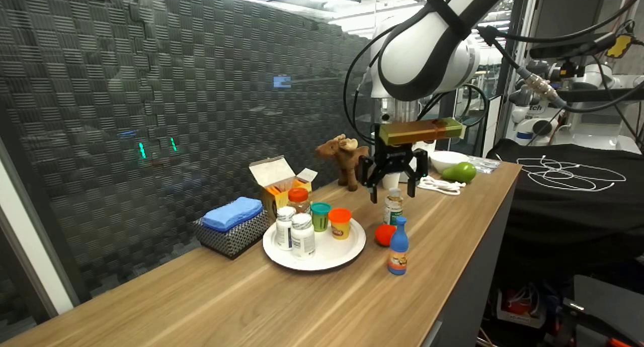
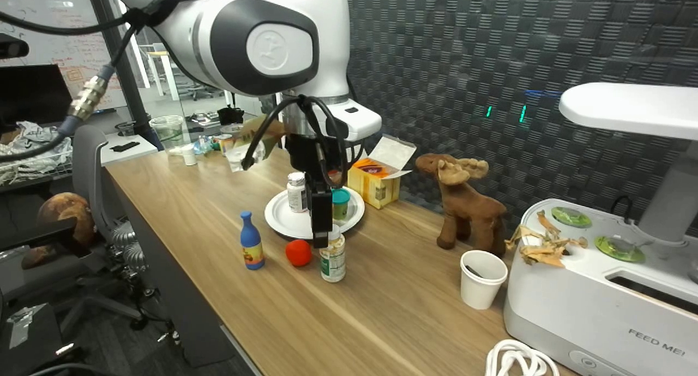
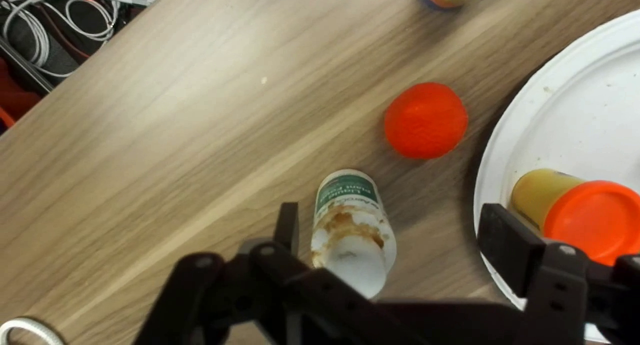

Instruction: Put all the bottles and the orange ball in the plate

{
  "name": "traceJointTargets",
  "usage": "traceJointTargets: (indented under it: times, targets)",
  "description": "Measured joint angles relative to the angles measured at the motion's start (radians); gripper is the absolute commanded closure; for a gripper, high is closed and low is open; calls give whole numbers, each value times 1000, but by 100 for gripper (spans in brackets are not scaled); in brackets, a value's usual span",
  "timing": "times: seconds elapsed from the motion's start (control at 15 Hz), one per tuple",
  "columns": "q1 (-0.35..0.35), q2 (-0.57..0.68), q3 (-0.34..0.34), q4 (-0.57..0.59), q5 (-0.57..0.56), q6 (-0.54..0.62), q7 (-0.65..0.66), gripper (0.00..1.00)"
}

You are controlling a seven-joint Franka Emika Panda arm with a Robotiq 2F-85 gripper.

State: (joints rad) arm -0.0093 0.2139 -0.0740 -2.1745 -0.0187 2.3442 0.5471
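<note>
The tool (image 1: 392, 191) hangs over the table (image 1: 211, 296) with its fingers spread wide and nothing gripped. Below it the stained plant-food bottle (image 3: 352, 229) stands upright on the table; the wrist view puts it between the two fingers, though closer to the one farther from the plate (image 1: 333, 250). How high the fingertips are relative to its cap I cannot tell.

The step in hand looks to be picking up this bottle. Two white pill bottles (image 1: 303, 239) are already on the plate, as are a teal-lidded tub (image 1: 320, 219) and an orange-lidded tub (image 1: 340, 226); a red-capped bottle (image 1: 299, 200) seems to stand there too, its base hidden behind the white pair. Left besides the plant-food bottle are the orange ball (image 3: 426, 120), on the table between that bottle and the blue bottle (image 1: 398, 249), and the blue bottle itself, standing upright.

The next move calls for a small sideways shift to centre the bottle, then closing at about this height with a finger on each side, minding the plate's rim and the ball close by. After closing on it, the tool should lift the bottle upright and set it on the bare part of the plate.
</note>
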Motion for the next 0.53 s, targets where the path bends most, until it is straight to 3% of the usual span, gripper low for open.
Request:
traceJointTargets:
  times: [0.4,0.53]
  targets:
    - [8,0,-12,15,-79,-1,120,87]
    - [11,0,-12,15,-83,-5,137,84]
